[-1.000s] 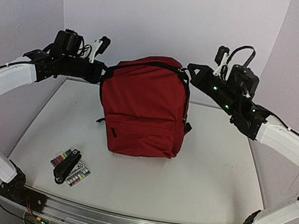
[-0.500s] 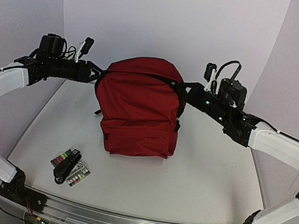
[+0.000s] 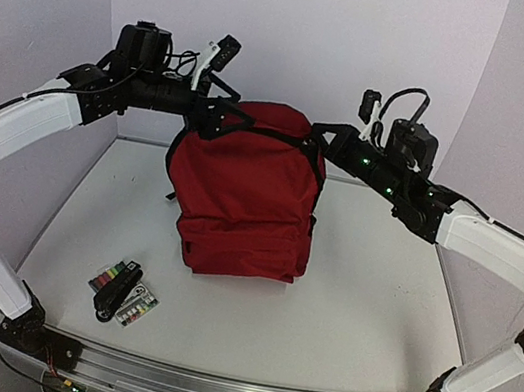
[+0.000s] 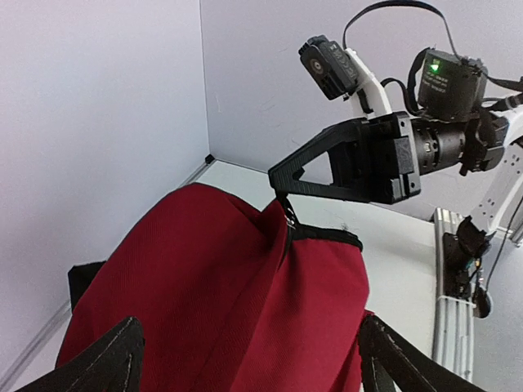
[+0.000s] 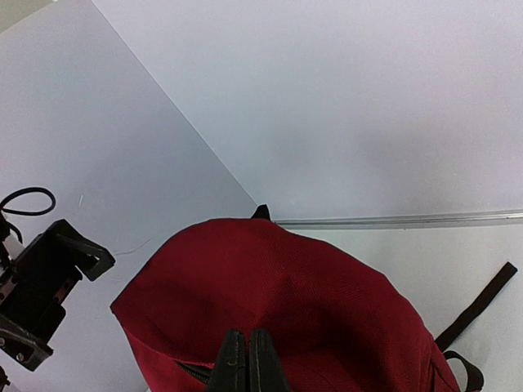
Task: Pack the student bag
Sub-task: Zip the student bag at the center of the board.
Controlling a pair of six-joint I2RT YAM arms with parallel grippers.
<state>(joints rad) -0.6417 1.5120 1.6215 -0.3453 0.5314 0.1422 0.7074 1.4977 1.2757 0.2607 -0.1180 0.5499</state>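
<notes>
While right gripper (image 3: 315,132) pinches student bag (image 3: 245,203) top edge, left gripper (image 3: 222,120) gapes.

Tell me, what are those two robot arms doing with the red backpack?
They are working at the top of the red backpack, which stands upright on the table. The right claw is shut, pinching the bag's top edge by the black zipper trim. The left claw is open wide at the bag's top, gripping nothing. Some small colourful supplies lie on the table in front, not packed yet.
</notes>
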